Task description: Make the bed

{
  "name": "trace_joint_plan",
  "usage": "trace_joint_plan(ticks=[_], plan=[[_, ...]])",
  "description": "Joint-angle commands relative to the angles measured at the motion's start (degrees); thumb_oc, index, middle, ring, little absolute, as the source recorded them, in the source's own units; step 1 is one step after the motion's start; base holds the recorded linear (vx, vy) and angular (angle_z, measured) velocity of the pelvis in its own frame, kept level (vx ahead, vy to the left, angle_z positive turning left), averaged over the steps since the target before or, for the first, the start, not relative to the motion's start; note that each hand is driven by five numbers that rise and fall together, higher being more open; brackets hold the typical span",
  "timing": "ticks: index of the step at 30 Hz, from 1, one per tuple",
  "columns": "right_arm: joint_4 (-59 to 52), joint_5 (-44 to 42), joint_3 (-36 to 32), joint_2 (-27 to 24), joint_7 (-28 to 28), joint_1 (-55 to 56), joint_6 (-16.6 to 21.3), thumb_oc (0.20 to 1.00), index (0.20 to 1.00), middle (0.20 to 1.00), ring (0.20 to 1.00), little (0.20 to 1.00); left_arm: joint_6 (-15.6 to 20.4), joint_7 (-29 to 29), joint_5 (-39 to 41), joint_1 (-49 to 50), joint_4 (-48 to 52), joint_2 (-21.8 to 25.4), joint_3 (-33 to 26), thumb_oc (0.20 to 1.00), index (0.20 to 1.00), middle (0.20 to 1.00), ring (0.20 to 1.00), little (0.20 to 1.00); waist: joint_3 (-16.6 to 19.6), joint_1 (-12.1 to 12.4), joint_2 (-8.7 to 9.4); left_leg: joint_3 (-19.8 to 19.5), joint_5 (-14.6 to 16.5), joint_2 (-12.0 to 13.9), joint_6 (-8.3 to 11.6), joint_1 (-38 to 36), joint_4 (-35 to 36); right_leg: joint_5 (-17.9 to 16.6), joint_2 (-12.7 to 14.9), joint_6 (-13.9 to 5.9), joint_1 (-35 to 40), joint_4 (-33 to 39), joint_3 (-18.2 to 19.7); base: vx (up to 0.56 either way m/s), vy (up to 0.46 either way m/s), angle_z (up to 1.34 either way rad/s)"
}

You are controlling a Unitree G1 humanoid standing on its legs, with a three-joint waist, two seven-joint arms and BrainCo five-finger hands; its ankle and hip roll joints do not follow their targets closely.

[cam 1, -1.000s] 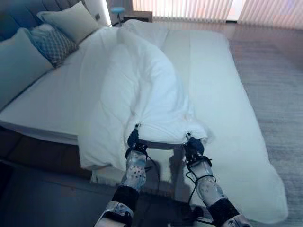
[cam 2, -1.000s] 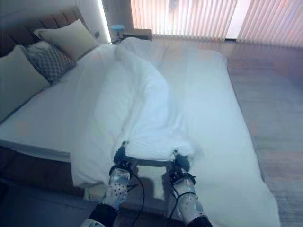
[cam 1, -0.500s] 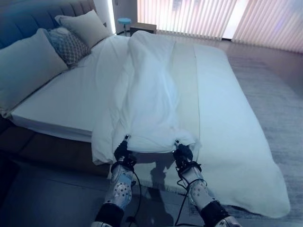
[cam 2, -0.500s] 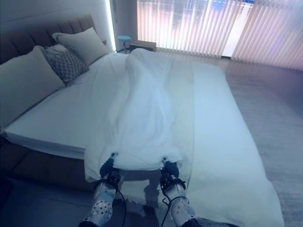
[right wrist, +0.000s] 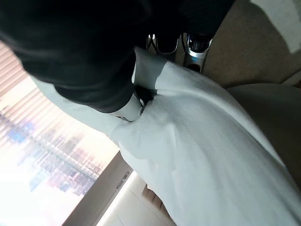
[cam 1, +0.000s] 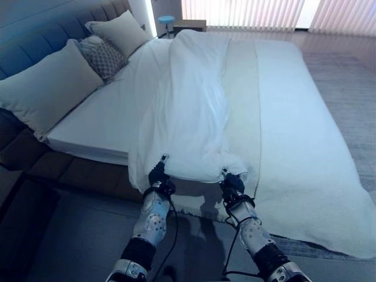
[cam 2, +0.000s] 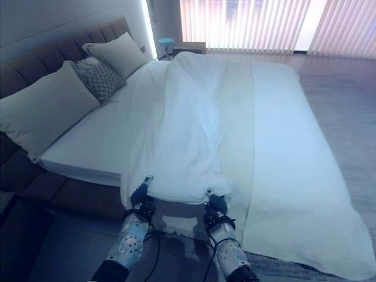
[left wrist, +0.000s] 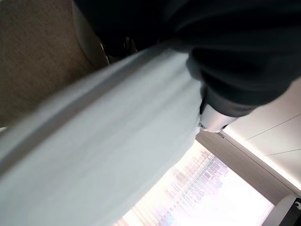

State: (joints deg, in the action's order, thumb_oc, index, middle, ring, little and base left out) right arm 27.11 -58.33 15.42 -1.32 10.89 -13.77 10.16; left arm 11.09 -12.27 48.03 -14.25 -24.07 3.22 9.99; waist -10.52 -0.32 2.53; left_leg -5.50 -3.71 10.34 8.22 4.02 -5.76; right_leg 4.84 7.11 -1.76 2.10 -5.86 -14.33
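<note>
A white duvet (cam 1: 194,100) lies bunched in a long ridge down the middle of the bed (cam 1: 94,126), its near edge hanging past the bed's side. My left hand (cam 1: 157,175) and right hand (cam 1: 232,183) are each shut on that near edge, about a shoulder's width apart, holding it off the floor. Both wrist views show the white cloth (left wrist: 117,155) pinched under the dark cover, fingers (right wrist: 196,47) curled round it. A cream blanket (cam 1: 305,147) covers the bed's right half and drapes over its near side.
Two large pale pillows (cam 1: 50,88) and a patterned cushion (cam 1: 104,56) lean on the dark padded headboard (cam 1: 35,47) at the left. A small blue stool (cam 1: 166,20) and a low cabinet stand beyond the bed. Vertical blinds line the far wall. Grey carpet lies at the bed's right.
The view has shifted back and left, showing more headboard and floor. The duvet's near end has been moved left, toward the headboard, with both hands still holding its edge.
</note>
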Motion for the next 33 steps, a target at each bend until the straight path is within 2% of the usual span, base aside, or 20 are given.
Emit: trace_joint_plan(ticks=[1,2,3,4,5,6,7,9,10,12,13,16,17,18,19,21,24,27,31,33], plan=[[-0.3,-1.5,-7.4,-7.6,2.0,2.2,4.9,0.2,0.2,0.2,0.2,0.2,8.1,-1.4,-2.2,2.0,7.2,10.2,-8.2,0.2,0.2,0.2,0.2,0.2,4.3,3.5,-1.01,-5.6,2.2,-0.6,-0.69,0.0,0.2,-2.6,3.3,-5.95,1.5,3.6,4.0,0.08,0.51,-0.15],[-0.4,-1.4,-7.2,-7.7,1.9,1.9,4.6,0.2,0.2,0.2,0.2,0.2,8.1,-1.2,-2.1,1.9,7.3,10.4,-8.0,0.2,0.2,0.2,0.2,0.2,4.3,3.7,-1.2,-6.6,3.7,-1.8,-0.71,-0.2,-0.6,-3.4,4.3,-6.48,1.4,3.4,4.6,0.09,0.606,-0.21],[-0.7,-1.1,-7.3,-7.6,1.7,1.9,4.3,0.2,0.2,0.2,0.2,0.2,8.1,-1.1,-1.8,1.4,6.9,10.1,-7.5,0.2,0.2,0.2,0.2,0.2,4.4,3.3,-1.16,-5.4,5.5,-3.1,-1.08,0.1,-1.3,-4.7,6.7,-7.53,1.8,3.5,4.6,0.08,0.643,-0.2],[-1.5,-0.8,-7.3,-7.5,1.5,2.6,3.7,0.2,0.2,0.2,0.2,0.2,8.0,-0.6,-1.9,1.5,7.0,10.2,-7.1,0.2,0.2,0.2,0.2,0.2,4.4,3.4,-0.71,-4.5,7.4,-5.0,-1.69,0.1,-2.5,-7.5,9.3,-8.32,2.0,3.7,4.8,0.06,0.62,-0.07],[-1.6,-0.3,-7.1,-7.5,1.5,2.6,3.5,0.2,0.2,0.2,0.2,0.2,8.1,-0.5,-2.3,1.5,7.1,10.5,-6.7,0.2,0.2,0.2,0.2,0.2,4.2,3.5,-0.44,-3.9,8.3,-6.0,-2.39,0.2,-3.1,-9.0,10.3,-8.22,1.1,3.1,5.2,0.02,0.598,0.1],[-1.6,-0.1,-7.2,-6.8,1.4,2.2,3.7,0.2,0.2,0.2,0.2,0.2,8.2,-0.8,-2.6,1.0,6.7,10.9,-6.4,0.2,0.2,0.2,0.2,0.2,4.2,3.9,-0.07,-2.3,8.9,-7.6,-3.46,0.4,-3.0,-13.4,12.3,-8.43,-0.8,2.6,5.6,-0.04,0.511,0.08],[-1.4,0.1,-7.1,-6.5,1.6,1.6,3.8,0.2,0.2,0.2,0.2,0.2,8.2,-0.9,-2.9,0.9,6.6,11.4,-6.5,0.2,0.2,0.2,0.2,0.2,3.8,4.2,-0.2,-0.9,8.8,-8.3,-3.96,0.6,-2.7,-15.7,13.5,-8.14,-2.1,2.0,4.3,-0.09,0.546,-0.22],[-0.5,-0.3,-6.3,-5.3,1.7,-0.6,4.7,0.2,0.2,0.2,0.2,0.2,8.6,-1.7,-2.9,0.5,5.9,12.0,-7.1,0.2,0.2,0.2,0.2,0.2,3.3,5.6,-1.27,1.7,8.1,-9.0,-4.61,0.5,-1.3,-16.0,14.4,-7.63,-4.1,0.8,-1.2,-0.12,0.533,-0.63],[-0.2,-0.5,-5.9,-4.8,1.6,-1.2,4.8,0.2,0.2,0.2,0.2,0.2,8.5,-1.8,-3.0,0.5,6.1,12.2,-7.4,0.2,0.2,0.2,0.2,0.2,3.3,6.0,-2.14,2.4,7.7,-9.4,-4.89,0.0,-0.2,-13.6,13.3,-7.29,-3.7,-0.6,-2.4,-0.08,0.563,-0.57],[-1.7,-0.7,-5.3,-4.8,1.0,-1.8,5.2,0.2,0.2,0.2,0.2,0.2,8.9,-1.6,-3.0,0.3,6.9,12.4,-7.9,0.2,0.2,0.2,0.2,0.2,3.4,5.5,-2.55,3.0,6.3,-11.0,-5.93,-0.7,2.0,-8.5,8.2,-5.98,-4.4,-5.1,-1.1,-0.04,0.504,-0.33],[-3.0,-0.8,-5.0,-4.7,0.7,-2.4,5.6,0.2,0.2,0.2,0.2,0.2,9.2,-2.0,-3.2,-0.1,7.6,12.7,-8.5,0.2,0.2,0.2,0.2,0.2,3.4,6.1,-2.49,4.3,5.7,-11.6,-6.05,-0.9,2.9,-6.1,6.4,-5.72,-3.8,-6.6,-3.8,-0.03,0.352,-0.07],[-9.0,-0.3,-4.9,-5.4,-0.7,-3.1,7.1,0.2,0.2,0.2,0.2,0.2,9.8,-2.7,-4.8,-0.2,11.8,13.6,-10.9,0.2,0.2,0.2,0.2,0.2,3.9,6.8,-1.72,5.8,4.4,-13.4,-5.73,-2.2,5.4,-0.8,0.7,-4.62,-1.7,-7.2,-6.7,-0.03,0.252,0.01],[-11.4,0.2,-5.0,-5.8,-1.4,-2.9,7.6,0.2,0.2,0.2,0.2,0.2,10.2,-2.7,-5.3,-0.3,13.6,13.7,-11.6,0.2,0.2,0.2,0.2,0.2,4.1,6.8,-1.14,6.2,3.8,-14.3,-5.41,-2.2,5.8,0.2,-1.5,-4.66,-1.0,-6.3,-5.5,-0.01,0.128,-0.06],[-11.5,0.2,-5.0,-5.8,-1.4,-2.9,7.6,0.2,0.2,0.2,0.2,0.2,10.1,-2.8,-5.3,-0.2,13.7,13.7,-11.6,0.2,0.2,0.2,0.2,0.2,4.2,6.8,-1.18,6.2,3.6,-14.2,-5.42,-2.1,5.8,0.0,-1.6,-4.63,-1.1,-6.1,-5.5,-0.02,0.158,-0.16],[-16.2,2.7,-6.8,-7.1,-2.2,-2.6,9.3,0.2,0.2,0.2,0.2,0.2,11.2,-2.7,-6.5,-0.2,16.6,13.8,-12.8,0.2,0.2,0.2,0.2,0.2,4.7,6.3,-0.27,6.3,2.5,-15.8,-4.89,-2.4,6.5,1.1,-6.1,-3.42,-1.3,-4.7,-1.4,-0.01,0.159,-0.1],[-18.8,4.7,-8.6,-8.4,-2.0,-1.3,11.0,0.2,0.2,0.2,0.2,0.2,12.0,-2.6,-7.6,-0.4,17.2,13.1,-13.1,0.2,0.2,0.2,0.2,0.2,5.0,5.2,0.37,5.9,1.7,-17.0,-4.76,-2.0,7.1,1.2,-9.0,-1.14,-0.9,-1.0,2.1,0.0,0.154,0.23],[-21.0,5.6,-11.2,-9.3,-1.6,1.8,11.4,0.2,0.2,0.2,0.2,0.2,11.6,-1.5,-6.4,0.5,17.3,11.2,-12.9,0.2,0.2,0.2,0.2,0.2,5.6,3.3,0.17,4.6,1.6,-17.8,-5.01,-2.3,7.4,-0.4,-9.7,-0.27,0.6,3.5,4.8,0.02,0.054,0.47],[-21.4,6.1,-11.8,-9.4,-2.4,6.1,10.5,0.2,0.2,0.2,0.2,0.2,10.8,-1.1,-6.1,2.7,16.7,10.3,-13.3,0.2,0.2,0.2,0.2,0.2,5.9,2.7,-0.09,4.7,2.1,-18.0,-5.8,-2.9,7.0,-1.8,-9.2,-0.5,1.8,5.8,3.3,0.03,-0.006,0.33],[-18.4,6.9,-11.4,-10.1,-2.6,11.0,8.9,0.2,0.2,0.2,0.2,0.2,9.5,0.0,-4.4,5.9,14.7,7.7,-12.8,0.2,0.2,0.2,0.2,0.2,3.2,2.3,0.43,4.3,4.4,-18.7,-4.26,1.9,-3.1,-2.9,-7.8,-0.56,2.3,7.5,2.8,-0.06,0.018,0.34],[-16.2,6.7,-11.2,-9.7,-2.9,12.7,7.5,0.2,0.2,0.2,0.2,0.2,8.7,0.3,-3.1,7.4,13.4,6.4,-13.0,0.2,0.2,0.2,0.2,0.2,2.5,2.2,0.88,5.2,5.5,-16.7,-4.44,3.0,-4.5,-3.5,-6.7,-1.16,2.1,8.2,2.6,-0.05,0.061,0.21]])
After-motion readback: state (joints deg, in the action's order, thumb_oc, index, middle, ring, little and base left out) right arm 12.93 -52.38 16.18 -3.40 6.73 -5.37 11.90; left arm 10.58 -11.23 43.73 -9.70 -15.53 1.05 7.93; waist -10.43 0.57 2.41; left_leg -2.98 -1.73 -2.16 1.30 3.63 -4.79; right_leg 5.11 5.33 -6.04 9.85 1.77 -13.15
